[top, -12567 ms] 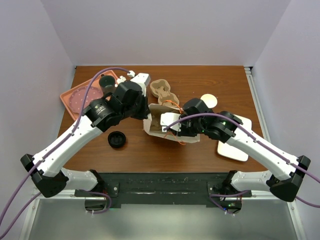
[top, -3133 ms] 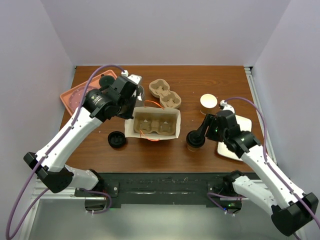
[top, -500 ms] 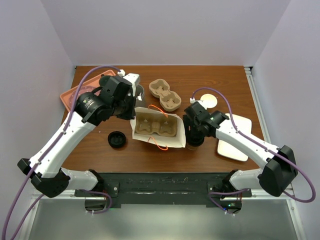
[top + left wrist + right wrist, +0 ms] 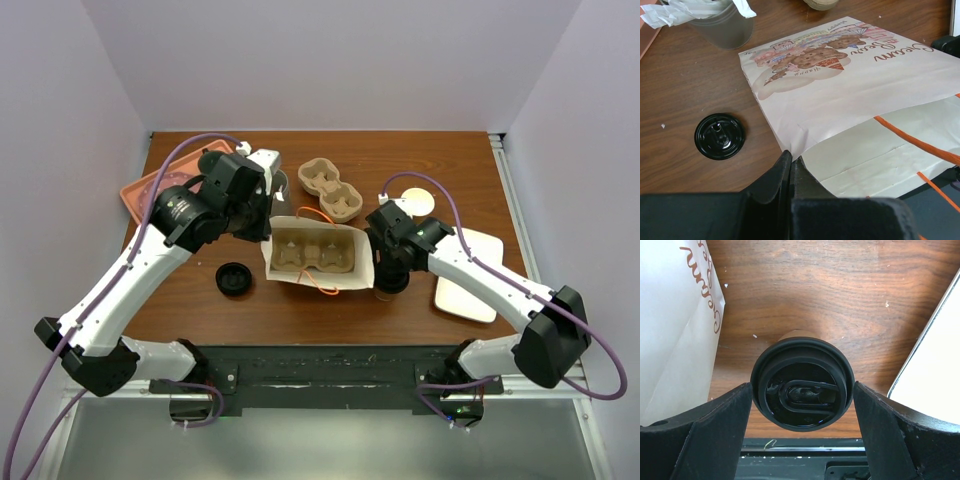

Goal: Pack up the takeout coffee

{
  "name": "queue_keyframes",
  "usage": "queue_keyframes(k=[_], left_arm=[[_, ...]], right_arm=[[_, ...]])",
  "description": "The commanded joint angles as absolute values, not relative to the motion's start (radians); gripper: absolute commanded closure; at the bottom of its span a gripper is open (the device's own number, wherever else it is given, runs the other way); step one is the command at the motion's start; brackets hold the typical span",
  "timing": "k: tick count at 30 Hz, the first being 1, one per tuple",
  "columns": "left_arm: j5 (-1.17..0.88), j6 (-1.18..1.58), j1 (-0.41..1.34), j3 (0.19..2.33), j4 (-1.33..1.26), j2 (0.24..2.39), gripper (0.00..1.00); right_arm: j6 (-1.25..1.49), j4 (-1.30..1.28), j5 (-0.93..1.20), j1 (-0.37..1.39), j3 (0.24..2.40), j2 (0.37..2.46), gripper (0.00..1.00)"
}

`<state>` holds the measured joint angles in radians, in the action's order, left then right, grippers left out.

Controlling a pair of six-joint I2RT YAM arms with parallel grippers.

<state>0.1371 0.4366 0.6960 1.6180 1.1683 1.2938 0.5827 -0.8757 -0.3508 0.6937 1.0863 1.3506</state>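
Note:
The takeout coffee [image 4: 386, 284], a tan cup under a black lid [image 4: 802, 390], stands on the table just right of the white paper bag [image 4: 316, 258]. My right gripper [image 4: 392, 262] points down over the cup, and its fingers [image 4: 727, 427] press on both sides of the lid. The bag lies open with a cardboard cup carrier [image 4: 308, 250] inside. My left gripper [image 4: 268, 222] is shut on the bag's edge [image 4: 790, 154] at the opening's left end. The bag's printed side [image 4: 840, 75] faces up in the left wrist view.
A second cup carrier [image 4: 332, 192] lies behind the bag. A loose black lid [image 4: 232, 278] lies left of it. A pink tray [image 4: 150, 195] is at the back left, with a grey tumbler of white utensils [image 4: 722, 22] nearby. A white tray [image 4: 470, 275] lies right of the cup, and a round white lid [image 4: 420, 202] behind it.
Over the earlier frames the right arm left the bag and came down over the cup. In the last half second the bag has turned slightly, and the right gripper has barely moved.

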Motion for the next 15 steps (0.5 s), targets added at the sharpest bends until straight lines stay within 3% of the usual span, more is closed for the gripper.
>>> queue_keyframes(k=[1,10,15], left_arm=[[0.123,0.453,0.690,1.624,1.134,1.270,1.00],[0.120,0.446,0.692,1.634,1.131,1.284,1.00],[0.120,0.442,0.692,1.640,1.132,1.285,1.00]], right_arm=[[0.586,-0.870,-0.367,0.696,1.083,1.356,0.14],[0.574,-0.893,-0.385,0.703,1.080,1.370,0.16],[0.575,-0.890,-0.376,0.707,1.081,1.382,0.26]])
